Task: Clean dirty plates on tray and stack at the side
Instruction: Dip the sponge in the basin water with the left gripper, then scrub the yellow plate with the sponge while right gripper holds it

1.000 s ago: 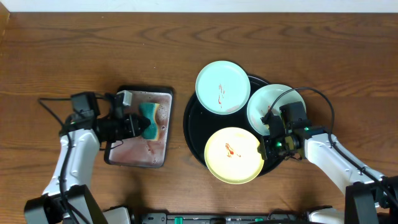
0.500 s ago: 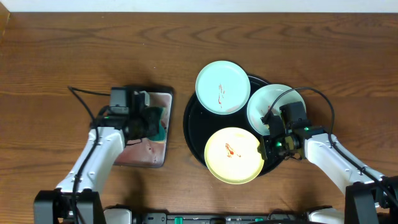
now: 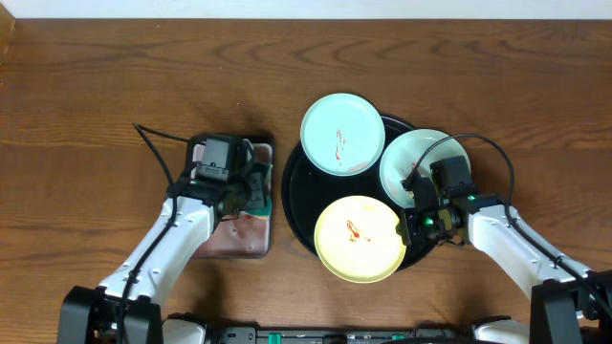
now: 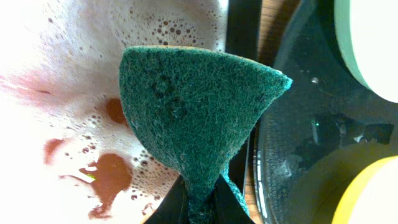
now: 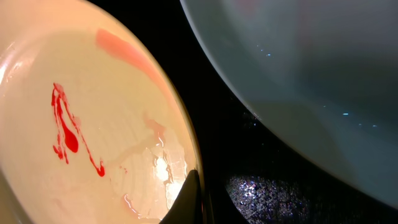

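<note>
L gripper [image 4: 198, 200] clamps soft sponge [image 4: 193, 106] beside tray [image 3: 296, 191]. Yellow plate [image 3: 359, 239] looks light, slick, so I'd pinch its rim. R gripper [image 3: 417, 218]: can't tell.

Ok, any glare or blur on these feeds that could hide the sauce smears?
Right wrist: small glare spots on the wet pale yellow round plate and a speckled highlight on the glossy black round tray; the red smear reads clearly. Left wrist: green scouring sponge sharp, foam beside it washed out. Overhead: even, sharp.

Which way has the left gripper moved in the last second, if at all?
Yes. The left gripper, holding the sponge, has moved toward the black tray, now near its rim.
</note>
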Available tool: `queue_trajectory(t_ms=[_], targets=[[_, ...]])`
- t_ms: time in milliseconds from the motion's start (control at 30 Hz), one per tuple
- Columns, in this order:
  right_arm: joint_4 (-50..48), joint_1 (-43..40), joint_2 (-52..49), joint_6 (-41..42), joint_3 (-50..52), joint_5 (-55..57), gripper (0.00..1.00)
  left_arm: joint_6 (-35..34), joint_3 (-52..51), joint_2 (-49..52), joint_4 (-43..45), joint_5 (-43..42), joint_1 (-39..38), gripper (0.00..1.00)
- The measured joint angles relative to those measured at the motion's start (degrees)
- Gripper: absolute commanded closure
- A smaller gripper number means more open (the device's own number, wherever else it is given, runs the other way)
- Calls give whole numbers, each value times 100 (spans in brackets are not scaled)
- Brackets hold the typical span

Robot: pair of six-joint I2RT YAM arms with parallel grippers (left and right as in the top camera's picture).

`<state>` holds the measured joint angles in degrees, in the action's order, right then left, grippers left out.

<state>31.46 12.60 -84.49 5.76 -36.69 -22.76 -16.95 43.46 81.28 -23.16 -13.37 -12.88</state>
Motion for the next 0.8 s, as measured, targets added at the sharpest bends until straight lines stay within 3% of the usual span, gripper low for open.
queue_trajectory(t_ms=[233,433,800], targets=[[0,0,0,0,0,0,99,-2,83,-4,-498,44,9,92],[0,0,-2,0,0,0,99,59,763,-192,-1108,-11,-205,93],[0,0,0,0,0,0,99,-400,975,162,-391,-605,-2159,93]])
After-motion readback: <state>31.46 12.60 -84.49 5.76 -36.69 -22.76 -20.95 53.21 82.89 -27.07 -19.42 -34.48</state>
